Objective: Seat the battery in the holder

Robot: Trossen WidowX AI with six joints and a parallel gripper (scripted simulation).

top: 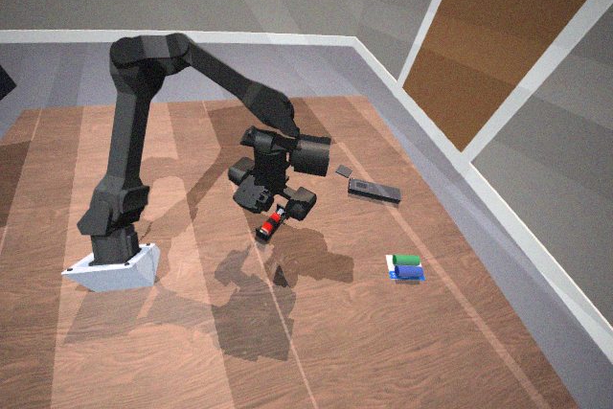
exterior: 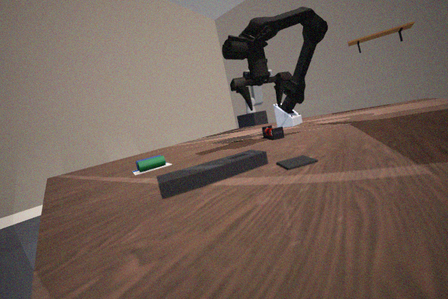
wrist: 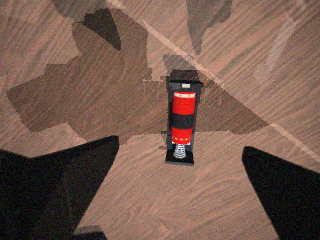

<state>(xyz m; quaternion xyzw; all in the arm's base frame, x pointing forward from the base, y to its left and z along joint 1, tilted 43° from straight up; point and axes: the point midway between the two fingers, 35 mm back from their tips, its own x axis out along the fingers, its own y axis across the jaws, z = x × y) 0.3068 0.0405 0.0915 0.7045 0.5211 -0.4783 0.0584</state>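
Note:
A red battery with a black band [top: 271, 222] [exterior: 267, 131] [wrist: 183, 107] lies lengthwise in the small black holder [top: 261, 235] [exterior: 278, 132] [wrist: 180, 161] on the wooden table. In the wrist view it looks straight, with a coiled spring [wrist: 180, 149] at its near end and its far end at the holder's end wall. My gripper [top: 277, 209] [exterior: 264, 104] [wrist: 178, 146] is open wide and hangs above the holder. Its fingers stand clear on either side and touch neither battery nor holder.
A long dark block [top: 374, 190] [exterior: 213, 171] and a small flat dark plate [top: 343, 170] [exterior: 296, 162] lie to the right. A green cylinder [top: 405, 260] [exterior: 150, 162] and a blue cylinder [top: 409, 271] rest on a card. The arm's white base [top: 113, 270] stands at the left.

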